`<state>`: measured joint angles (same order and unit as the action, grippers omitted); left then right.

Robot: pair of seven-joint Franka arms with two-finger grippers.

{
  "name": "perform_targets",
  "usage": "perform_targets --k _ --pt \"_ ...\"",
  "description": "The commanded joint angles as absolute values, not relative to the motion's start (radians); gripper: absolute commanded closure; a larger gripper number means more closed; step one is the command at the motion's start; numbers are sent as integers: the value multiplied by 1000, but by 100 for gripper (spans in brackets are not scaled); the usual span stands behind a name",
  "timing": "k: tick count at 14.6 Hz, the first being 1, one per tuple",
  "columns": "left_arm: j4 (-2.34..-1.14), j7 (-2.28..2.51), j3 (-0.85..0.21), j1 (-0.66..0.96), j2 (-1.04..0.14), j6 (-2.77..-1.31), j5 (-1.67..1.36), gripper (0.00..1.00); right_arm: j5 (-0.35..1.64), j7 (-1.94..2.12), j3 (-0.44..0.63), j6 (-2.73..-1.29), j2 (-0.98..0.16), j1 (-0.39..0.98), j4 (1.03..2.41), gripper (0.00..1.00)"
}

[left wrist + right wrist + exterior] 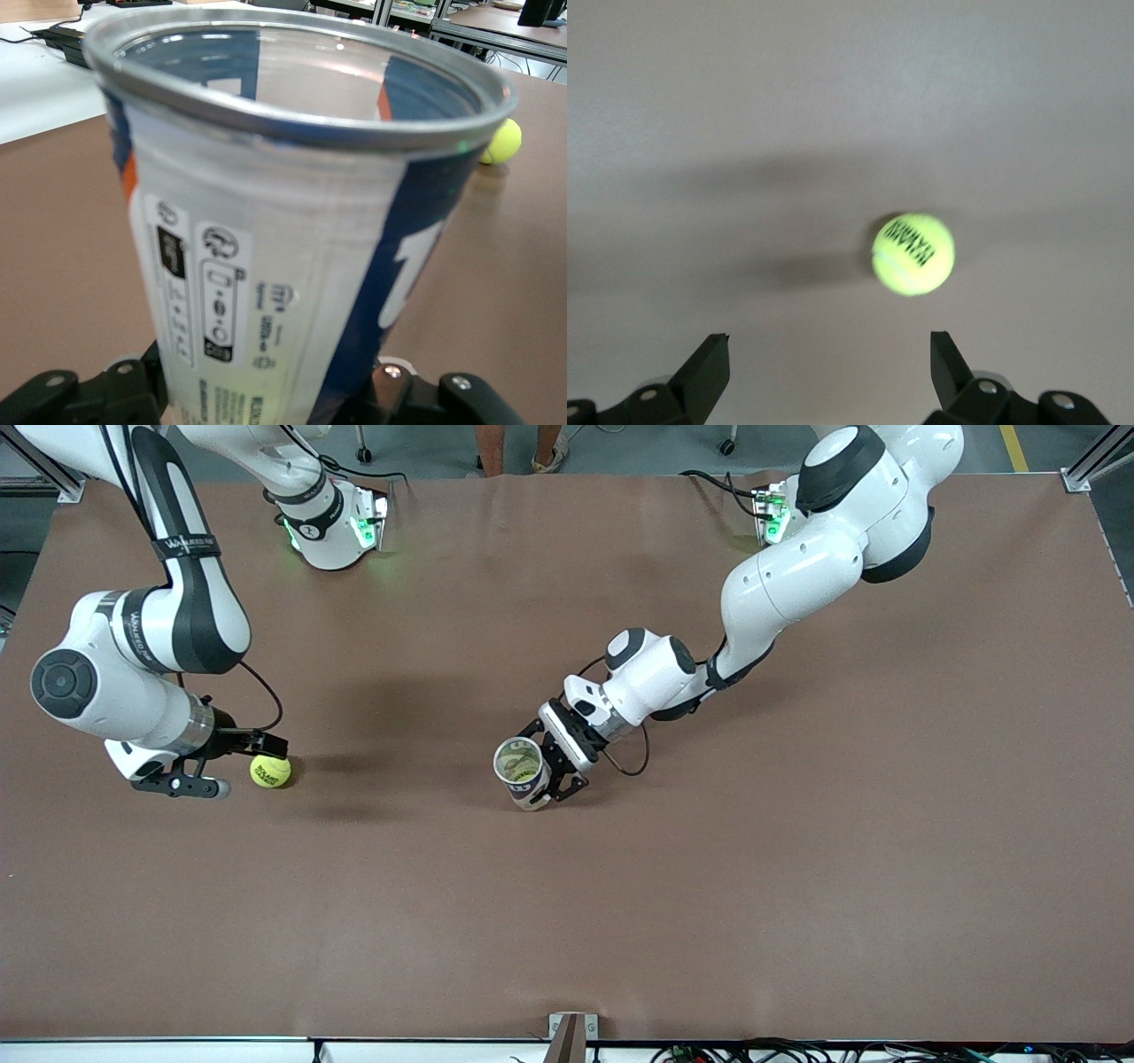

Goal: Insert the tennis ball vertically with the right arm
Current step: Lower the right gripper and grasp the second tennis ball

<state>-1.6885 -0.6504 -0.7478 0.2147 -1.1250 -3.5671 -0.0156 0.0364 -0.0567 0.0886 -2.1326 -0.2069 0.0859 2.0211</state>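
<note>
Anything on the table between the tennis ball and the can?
Nothing: the front view shows only bare table between the tennis ball and the can held by the left gripper.

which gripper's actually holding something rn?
The left gripper: shut on the ball can mid-table. The right gripper is open, holding nothing, beside the tennis ball on the table.

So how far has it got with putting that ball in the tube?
Done: the left pincer grips the can, open mouth up, mid-table. In hand: the right pincer is open, low beside the ball, which lies on the table toward the right arm's end, not yet gripped. Left: grasp the ball, carry it over the can and drop it in.
</note>
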Motion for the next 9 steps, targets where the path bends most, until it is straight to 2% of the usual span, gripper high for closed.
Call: perform_targets --k 1,9 --pt "-1726 -658 -733 207 -1129 -3551 -5 25 15 55 74 -2280 -178 25 2127 0" --pt "-1721 -657 -724 207 -1127 -3550 9 25 14 72 72 -2471 -308 9 2183 0"
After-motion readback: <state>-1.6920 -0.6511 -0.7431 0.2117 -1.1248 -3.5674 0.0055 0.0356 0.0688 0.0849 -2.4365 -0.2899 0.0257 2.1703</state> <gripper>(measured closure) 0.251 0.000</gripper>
